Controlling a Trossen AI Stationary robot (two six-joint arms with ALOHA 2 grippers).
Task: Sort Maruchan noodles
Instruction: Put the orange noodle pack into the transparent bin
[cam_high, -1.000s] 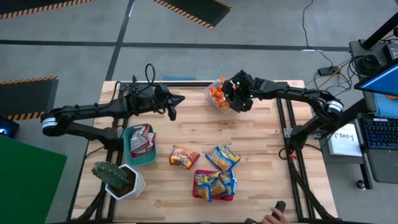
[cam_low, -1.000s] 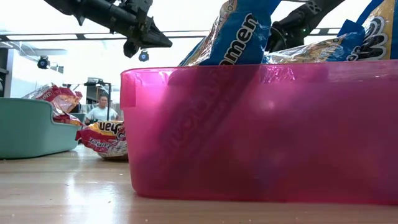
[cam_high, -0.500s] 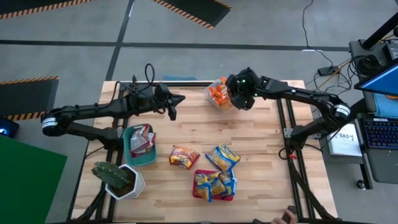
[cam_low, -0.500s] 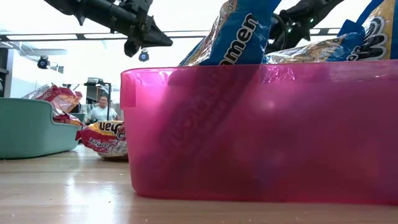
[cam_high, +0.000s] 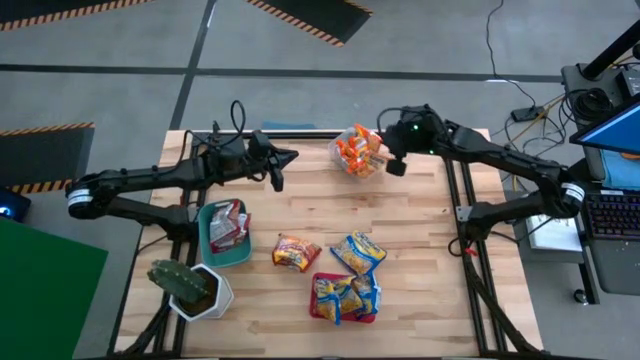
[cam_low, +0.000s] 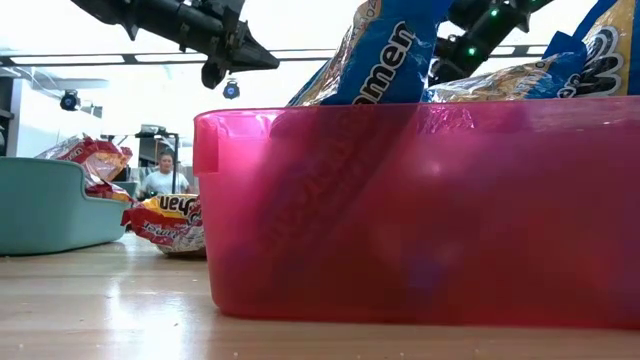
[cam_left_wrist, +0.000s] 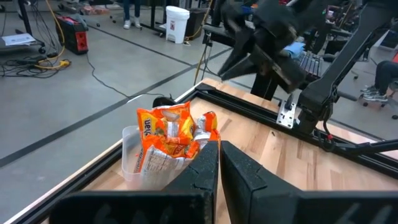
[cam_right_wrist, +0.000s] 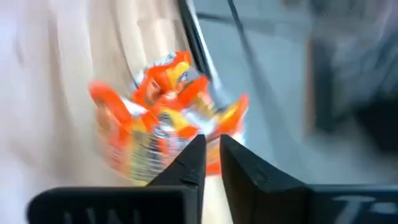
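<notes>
Orange noodle packets (cam_high: 355, 150) stand bunched in a clear bin at the table's far edge, also seen in the left wrist view (cam_left_wrist: 171, 134) and the right wrist view (cam_right_wrist: 165, 115). Silver/red packets (cam_high: 227, 222) lie in the teal bin. Blue-and-yellow packets (cam_high: 345, 297) stick up out of the red bin (cam_low: 420, 210). One more blue-and-yellow packet (cam_high: 358, 252) and an orange-red packet (cam_high: 296, 252) lie loose on the table. My right gripper (cam_high: 390, 160) hangs shut just right of the clear bin. My left gripper (cam_high: 292, 158) is shut in the air, left of that bin.
A potted cactus (cam_high: 180, 280) stands at the near left corner beside the teal bin (cam_high: 215, 250). Bare wood lies between the clear bin and the loose packets, and along the table's right side. A person (cam_low: 163, 178) stands far off in the room.
My right gripper has drawn back from above the clear bin toward the table's right edge and has turned, so that it now looks at the bin from beside it. The orange packets have stayed in the bin.
</notes>
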